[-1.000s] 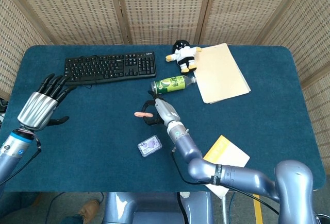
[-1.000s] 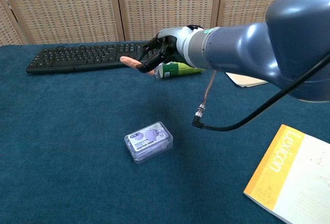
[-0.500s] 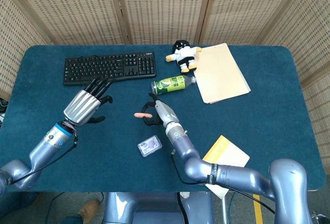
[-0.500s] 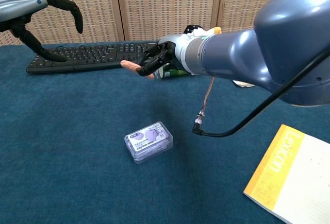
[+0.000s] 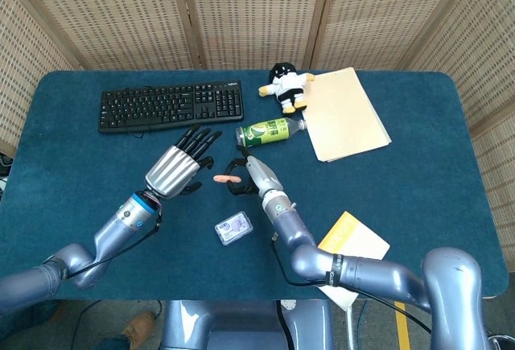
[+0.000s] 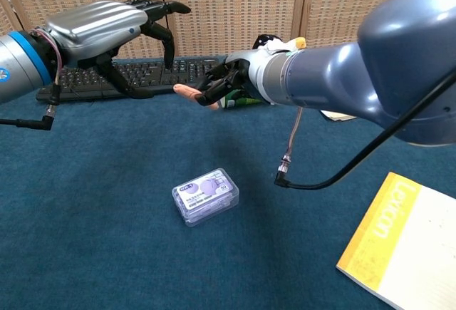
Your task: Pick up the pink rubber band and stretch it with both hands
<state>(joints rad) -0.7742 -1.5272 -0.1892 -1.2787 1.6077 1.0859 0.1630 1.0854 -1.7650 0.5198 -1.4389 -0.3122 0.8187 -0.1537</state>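
Left hand (image 5: 179,168), fingers apart, swung in beside the band (image 5: 223,179) pinched by right hand (image 5: 251,175); should hook the free end squarely.

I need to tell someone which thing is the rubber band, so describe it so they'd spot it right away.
Start at the black keyboard at the table's far left, then come toward the green bottle. Just in front of it, the right hand holds the rubber band above the cloth. It is the only pink, thin thing there.
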